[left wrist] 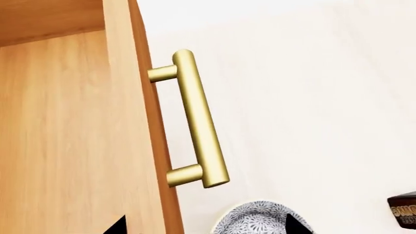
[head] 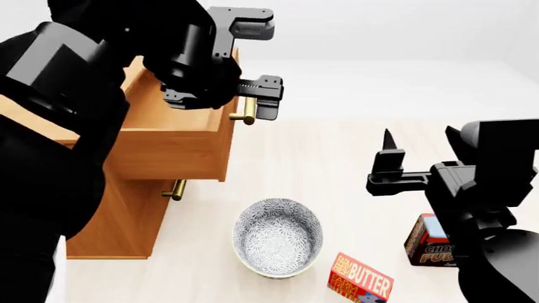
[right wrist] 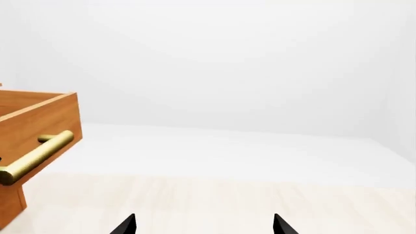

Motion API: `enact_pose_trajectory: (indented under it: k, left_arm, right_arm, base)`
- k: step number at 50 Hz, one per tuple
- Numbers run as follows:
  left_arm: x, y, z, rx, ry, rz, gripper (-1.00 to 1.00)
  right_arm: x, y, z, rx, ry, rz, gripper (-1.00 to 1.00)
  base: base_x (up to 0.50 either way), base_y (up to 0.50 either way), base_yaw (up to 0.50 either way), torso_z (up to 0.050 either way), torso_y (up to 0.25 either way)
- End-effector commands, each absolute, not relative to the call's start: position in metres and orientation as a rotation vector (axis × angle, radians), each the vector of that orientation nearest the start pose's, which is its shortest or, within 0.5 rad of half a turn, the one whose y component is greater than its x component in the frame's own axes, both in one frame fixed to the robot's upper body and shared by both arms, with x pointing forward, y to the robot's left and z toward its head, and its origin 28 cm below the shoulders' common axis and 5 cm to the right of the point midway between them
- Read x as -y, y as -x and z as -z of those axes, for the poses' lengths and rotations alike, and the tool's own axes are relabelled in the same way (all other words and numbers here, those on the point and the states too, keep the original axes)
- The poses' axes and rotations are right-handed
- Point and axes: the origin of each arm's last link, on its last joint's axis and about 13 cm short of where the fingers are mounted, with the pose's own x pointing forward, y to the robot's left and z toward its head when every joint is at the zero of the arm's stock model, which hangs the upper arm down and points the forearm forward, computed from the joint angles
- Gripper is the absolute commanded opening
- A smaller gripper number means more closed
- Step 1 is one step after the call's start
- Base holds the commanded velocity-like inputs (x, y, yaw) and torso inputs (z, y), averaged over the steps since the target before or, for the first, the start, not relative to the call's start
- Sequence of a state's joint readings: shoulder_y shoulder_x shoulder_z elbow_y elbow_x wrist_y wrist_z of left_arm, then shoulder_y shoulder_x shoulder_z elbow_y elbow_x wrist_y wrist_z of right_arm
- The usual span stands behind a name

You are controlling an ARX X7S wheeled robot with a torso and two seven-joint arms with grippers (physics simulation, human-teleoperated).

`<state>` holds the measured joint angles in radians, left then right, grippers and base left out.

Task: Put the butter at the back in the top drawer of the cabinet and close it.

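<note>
The cabinet (head: 118, 221) stands at the left with its top drawer (head: 173, 148) pulled out. The drawer's brass handle (head: 245, 111) faces the bowl. My left gripper (head: 274, 60) is open just above that handle and holds nothing. In the left wrist view the handle (left wrist: 198, 122) sits ahead of the left gripper (left wrist: 206, 229), beside the drawer front (left wrist: 140, 126). The butter (head: 360, 281), a red-orange carton, lies on the floor at the front, right of the bowl. My right gripper (head: 421, 136) hangs open and empty above the floor, well right of the drawer. In the right wrist view the right gripper (right wrist: 203, 226) is level with the top drawer (right wrist: 39, 114).
A patterned grey bowl (head: 278, 237) stands on the pale floor in front of the cabinet, and its rim shows in the left wrist view (left wrist: 254, 219). A brown chocolate pudding box (head: 430, 243) stands right of the butter, under my right arm. A lower drawer handle (head: 175, 189) shows beneath the open drawer.
</note>
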<state>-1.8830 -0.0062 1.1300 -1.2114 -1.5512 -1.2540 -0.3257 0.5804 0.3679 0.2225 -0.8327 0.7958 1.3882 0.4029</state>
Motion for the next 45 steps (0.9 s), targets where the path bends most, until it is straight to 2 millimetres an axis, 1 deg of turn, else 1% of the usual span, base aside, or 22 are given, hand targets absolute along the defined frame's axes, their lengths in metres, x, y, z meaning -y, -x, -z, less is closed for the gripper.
enact_pose_trajectory:
  k: [1,17,32,45]
  left_arm:
    - [-0.133,-0.364,-0.349,-0.837,0.005,0.384,1.0]
    - [-0.129,-0.363,-0.349,-0.846,0.089,0.489,1.0]
    - [-0.12,-0.358,-0.358,-0.823,0.097,0.535,1.0]
    - [-0.122,-0.356,-0.367,-0.804,0.108,0.543,1.0]
  right_arm:
    - [0.143,-0.213,-0.22,0.028,0.056,0.002,1.0]
    - [0.144,-0.213,-0.22,0.029,0.055,0.004,1.0]
    - [0.145,-0.212,-0.221,0.03,0.056,0.007,1.0]
    - [0.144,-0.212,-0.22,0.029,0.056,0.006,1.0]
  base:
    - [0.0,0.0,0.0,0.0,0.0]
    - [0.0,0.0,0.0,0.0,0.0]
    - [0.0,0.0,0.0,0.0,0.0]
    - [0.0,0.0,0.0,0.0,0.0]
